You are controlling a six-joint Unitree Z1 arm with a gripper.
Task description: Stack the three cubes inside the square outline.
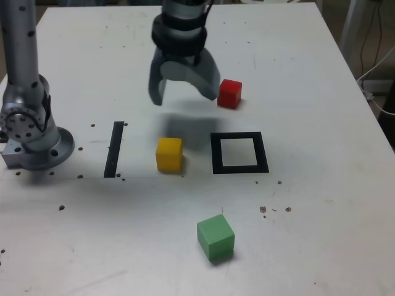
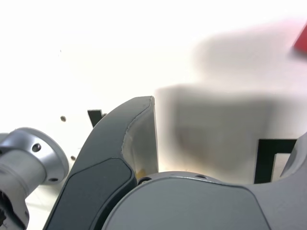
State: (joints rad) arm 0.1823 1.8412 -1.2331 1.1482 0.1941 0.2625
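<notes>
Red cube [image 1: 229,94] sits just beside the released tool [image 1: 186,98], exterior view's right.

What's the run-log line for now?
gripper: open, raised, empty | cubes: apart on table | square outline: empty | stack: not started

And the gripper [image 1: 186,102] hangs at upper centre of the exterior view, jaws spread wide, tips pointing down, nothing between them! The base [image 1: 38,151] sits at the left edge, with the arm [image 1: 20,49] rising out of frame at upper left. In the wrist view, one dark finger [image 2: 115,148] curves up, lower left of centre.
</notes>
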